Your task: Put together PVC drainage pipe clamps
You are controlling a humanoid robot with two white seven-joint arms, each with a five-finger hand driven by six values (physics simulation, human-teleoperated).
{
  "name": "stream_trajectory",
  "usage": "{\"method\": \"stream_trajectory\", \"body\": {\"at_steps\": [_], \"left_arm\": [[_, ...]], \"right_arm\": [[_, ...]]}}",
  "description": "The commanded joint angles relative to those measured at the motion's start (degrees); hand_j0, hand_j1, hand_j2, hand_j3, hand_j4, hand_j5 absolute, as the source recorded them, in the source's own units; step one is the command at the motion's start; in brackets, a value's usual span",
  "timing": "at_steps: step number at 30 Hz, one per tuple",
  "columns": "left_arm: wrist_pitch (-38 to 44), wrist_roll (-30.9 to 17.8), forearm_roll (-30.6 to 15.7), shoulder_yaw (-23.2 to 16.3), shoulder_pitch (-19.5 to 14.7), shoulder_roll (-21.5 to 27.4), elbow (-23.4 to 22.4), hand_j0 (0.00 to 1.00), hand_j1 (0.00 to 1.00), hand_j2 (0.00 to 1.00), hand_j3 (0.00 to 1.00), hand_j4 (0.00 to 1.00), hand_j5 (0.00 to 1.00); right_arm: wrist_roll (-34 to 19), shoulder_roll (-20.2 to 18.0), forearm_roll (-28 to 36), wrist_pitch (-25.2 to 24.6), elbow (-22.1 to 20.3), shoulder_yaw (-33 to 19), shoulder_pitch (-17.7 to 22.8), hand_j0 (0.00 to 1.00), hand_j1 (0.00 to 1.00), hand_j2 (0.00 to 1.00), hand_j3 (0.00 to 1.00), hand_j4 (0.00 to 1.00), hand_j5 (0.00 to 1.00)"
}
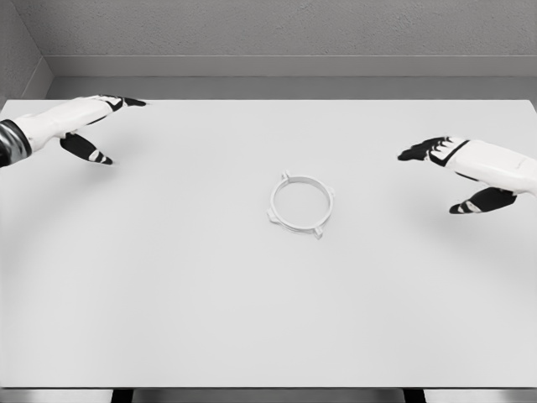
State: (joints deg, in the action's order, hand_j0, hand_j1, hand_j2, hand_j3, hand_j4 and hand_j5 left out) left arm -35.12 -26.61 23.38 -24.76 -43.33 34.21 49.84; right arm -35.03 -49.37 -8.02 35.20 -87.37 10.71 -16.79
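Note:
A white ring-shaped pipe clamp [300, 204] with small lugs around its rim lies flat near the middle of the white table [168, 294]. My left hand [105, 126] hovers over the far left of the table, fingers spread and holding nothing, well away from the clamp. My right hand [440, 172] is at the right side, fingers stretched toward the centre, thumb hanging below, also holding nothing. Both hands are far from the ring.
The table's far edge meets a grey wall [277, 34] at the back. The table's front edge runs along the bottom of the view, with dark supports showing beneath it.

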Motion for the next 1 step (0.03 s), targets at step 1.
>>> {"method": "stream_trajectory", "body": {"at_steps": [1], "left_arm": [[0.12, 0.06, -0.44, 0.24, 0.00, 0.60, -0.36, 1.00, 1.00, 1.00, 1.00, 1.00, 1.00]], "right_arm": [[0.03, 1.47, 1.25, -0.20, -0.43, -3.94, 0.00, 1.00, 1.00, 1.00, 1.00, 1.00, 1.00]]}}
